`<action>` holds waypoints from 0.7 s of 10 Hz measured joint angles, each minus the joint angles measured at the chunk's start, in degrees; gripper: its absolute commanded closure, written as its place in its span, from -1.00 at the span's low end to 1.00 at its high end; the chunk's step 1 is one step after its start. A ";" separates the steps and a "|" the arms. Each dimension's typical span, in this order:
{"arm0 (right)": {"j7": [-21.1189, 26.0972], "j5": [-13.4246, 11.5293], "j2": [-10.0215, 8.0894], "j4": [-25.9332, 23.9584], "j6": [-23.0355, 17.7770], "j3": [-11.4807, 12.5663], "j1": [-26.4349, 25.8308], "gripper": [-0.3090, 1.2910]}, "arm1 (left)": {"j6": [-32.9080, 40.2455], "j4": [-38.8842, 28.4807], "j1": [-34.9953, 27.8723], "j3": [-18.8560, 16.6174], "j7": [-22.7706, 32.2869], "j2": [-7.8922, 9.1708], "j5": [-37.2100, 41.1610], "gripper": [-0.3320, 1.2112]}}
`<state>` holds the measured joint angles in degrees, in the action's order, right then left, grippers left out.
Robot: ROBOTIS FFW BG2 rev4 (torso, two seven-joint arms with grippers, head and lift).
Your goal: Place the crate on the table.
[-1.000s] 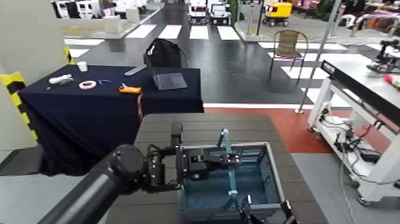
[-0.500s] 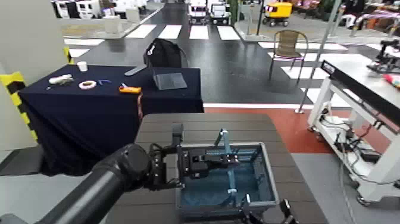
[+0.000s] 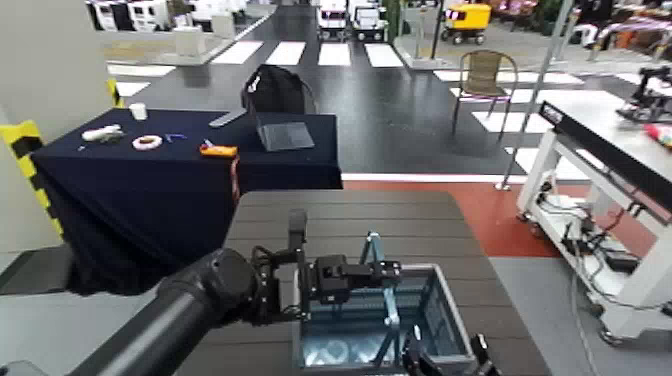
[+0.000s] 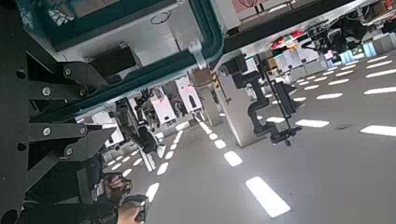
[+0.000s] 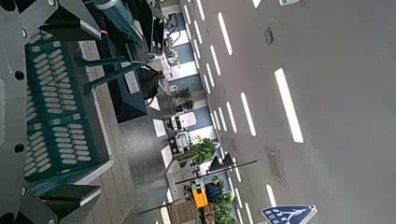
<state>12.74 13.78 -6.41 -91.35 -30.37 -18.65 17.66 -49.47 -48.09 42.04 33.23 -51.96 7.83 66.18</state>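
The left gripper (image 3: 385, 271) straddles the crate's (image 3: 382, 325) handle, grip unclear. The right gripper (image 3: 446, 352) gapes. Bare table (image 3: 345, 215) lies beyond

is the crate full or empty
Empty: in the head view, nothing rests on the visible floor of the crate; its near edge is partly behind the right gripper

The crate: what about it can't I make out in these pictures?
- Whether the crate rests flat: head view; its underside faces away.
- Part of its nearest edge: head view, behind the right gripper.
- Part of the handle: head view, behind the left gripper.
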 measured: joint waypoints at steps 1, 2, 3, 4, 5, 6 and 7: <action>0.00 0.06 0.00 0.09 -0.06 -0.06 -0.07 -0.44 | 0.26 0.26 0.11 0.01 0.00 0.00 -0.05 0.73; 0.00 0.15 -0.01 0.21 -0.21 -0.17 -0.17 -0.44 | 1.08 1.01 0.54 0.20 0.01 0.02 -0.07 0.64; 0.00 0.26 -0.06 0.33 -0.40 -0.31 -0.29 -0.44 | 3.15 2.91 1.15 0.98 0.02 -0.11 -0.08 0.26; 0.00 0.38 -0.11 0.37 -0.52 -0.37 -0.34 -0.44 | 5.49 5.57 1.49 2.13 0.01 -0.57 -0.08 0.10; 0.00 0.44 -0.16 0.35 -0.57 -0.35 -0.32 -0.44 | 6.97 7.23 1.22 3.16 0.11 -0.97 -0.08 0.01; 0.00 0.46 -0.18 0.28 -0.57 -0.28 -0.24 -0.44 | 8.14 7.73 0.77 3.70 0.19 -1.21 -0.08 -0.15; 0.00 0.51 -0.18 0.20 -0.57 -0.19 -0.13 -0.44 | 9.79 7.74 0.53 3.73 0.19 -1.25 -0.08 -0.37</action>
<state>12.74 14.28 -6.60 -91.15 -30.94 -18.84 17.52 -39.68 -40.35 42.57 36.96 -51.77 6.58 66.09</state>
